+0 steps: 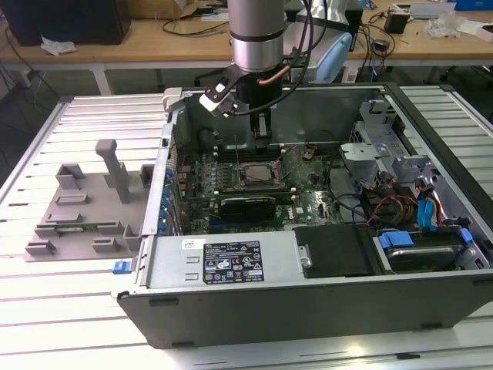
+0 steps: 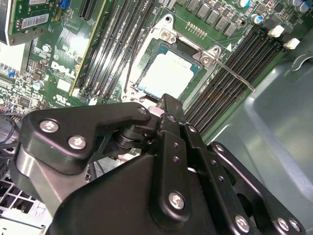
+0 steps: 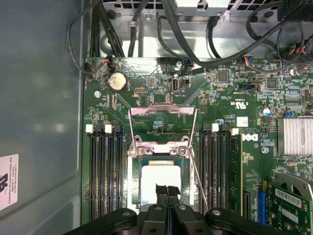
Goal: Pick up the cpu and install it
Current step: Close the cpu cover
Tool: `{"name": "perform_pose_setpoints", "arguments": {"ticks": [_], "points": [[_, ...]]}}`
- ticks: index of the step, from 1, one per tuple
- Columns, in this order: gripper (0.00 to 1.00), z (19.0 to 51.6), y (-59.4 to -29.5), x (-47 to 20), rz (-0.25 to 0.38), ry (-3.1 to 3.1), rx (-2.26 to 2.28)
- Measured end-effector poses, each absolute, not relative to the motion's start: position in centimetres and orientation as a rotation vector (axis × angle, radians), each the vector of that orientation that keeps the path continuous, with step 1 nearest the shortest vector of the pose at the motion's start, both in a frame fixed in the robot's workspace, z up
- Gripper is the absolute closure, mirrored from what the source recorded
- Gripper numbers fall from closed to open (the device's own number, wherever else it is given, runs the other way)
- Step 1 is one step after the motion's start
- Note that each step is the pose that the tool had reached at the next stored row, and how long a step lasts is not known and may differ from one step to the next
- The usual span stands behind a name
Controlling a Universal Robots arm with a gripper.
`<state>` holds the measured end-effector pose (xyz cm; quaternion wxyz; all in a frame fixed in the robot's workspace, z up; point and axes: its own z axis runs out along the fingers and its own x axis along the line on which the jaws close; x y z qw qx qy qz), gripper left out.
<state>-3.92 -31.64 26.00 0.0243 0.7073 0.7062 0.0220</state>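
The cpu (image 3: pixel 157 177), a small square chip with a shiny pale metal top, lies flat inside the open socket (image 3: pixel 135 182) on the green motherboard (image 3: pixel 230 107). It also appears in the second wrist view as the cpu (image 2: pixel 168 72), framed by the socket's metal rim. My gripper (image 3: pixel 167 190) hangs just above one edge of the chip, fingertips pressed together with nothing between them. In the exterior view the gripper (image 1: pixel 262 141) hovers inside the computer case, a little above the socket (image 1: pixel 258 177).
The socket's load plate (image 3: pixel 161 122) is swung up and its thin lever (image 3: pixel 199 183) stands free. Memory slots (image 3: pixel 105 171) flank the socket. Cables (image 1: pixel 393 204) and drive bays fill the case's right. A grey tray with posts (image 1: pixel 85 208) lies at the exterior view's left.
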Motion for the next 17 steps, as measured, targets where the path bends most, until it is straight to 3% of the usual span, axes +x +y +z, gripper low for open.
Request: {"name": "perform_pose_setpoints", "arguments": {"ticks": [17], "points": [[0.89,27.6,-31.6,-3.9,0.068,2.185,2.188]]}}
